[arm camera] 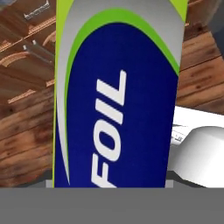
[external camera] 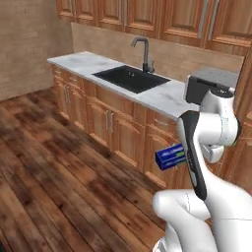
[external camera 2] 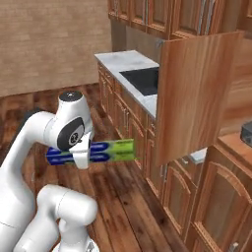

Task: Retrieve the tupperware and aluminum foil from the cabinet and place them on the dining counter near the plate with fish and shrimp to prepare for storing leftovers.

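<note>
Over the dark wooden floor (external camera: pixel 59 162), in front of the brown lower cupboards, the long slim dark blue aluminum foil box (external camera 2: pixel 98 151) with its green stripe is hanging level in the air, its long axis running crosswise to the white arm's wrist. The gripper is hidden behind that wrist, apparently pinching the box near its middle, since the box is filling the hand view. To the right, the warm brown wooden cabinet door (external camera 2: pixel 197 93) is standing open.
</note>
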Controlling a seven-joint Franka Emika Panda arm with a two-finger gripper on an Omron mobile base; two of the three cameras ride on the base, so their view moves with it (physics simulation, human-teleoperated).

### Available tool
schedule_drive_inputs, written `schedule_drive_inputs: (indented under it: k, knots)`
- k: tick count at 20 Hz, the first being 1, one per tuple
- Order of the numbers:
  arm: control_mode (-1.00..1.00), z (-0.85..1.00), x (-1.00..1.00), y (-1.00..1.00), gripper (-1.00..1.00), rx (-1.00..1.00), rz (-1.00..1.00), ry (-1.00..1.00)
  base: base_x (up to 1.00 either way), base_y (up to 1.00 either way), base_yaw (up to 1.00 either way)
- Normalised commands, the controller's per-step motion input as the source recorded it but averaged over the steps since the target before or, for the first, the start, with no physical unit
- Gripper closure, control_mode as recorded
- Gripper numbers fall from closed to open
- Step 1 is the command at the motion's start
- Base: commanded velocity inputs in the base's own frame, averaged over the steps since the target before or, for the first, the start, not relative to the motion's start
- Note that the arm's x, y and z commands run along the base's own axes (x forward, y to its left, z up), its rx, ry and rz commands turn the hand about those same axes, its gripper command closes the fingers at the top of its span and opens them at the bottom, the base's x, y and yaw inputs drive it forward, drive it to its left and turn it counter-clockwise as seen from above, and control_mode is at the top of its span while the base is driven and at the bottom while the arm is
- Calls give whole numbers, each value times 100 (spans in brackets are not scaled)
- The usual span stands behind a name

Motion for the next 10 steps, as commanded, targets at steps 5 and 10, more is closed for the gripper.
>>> schedule_drive_inputs:
  k: [5,10]
  knots:
    - [100,0,0,0,100,0,0,0,10,49,77]
    - [100,0,0,0,100,0,0,0,33,61,68]
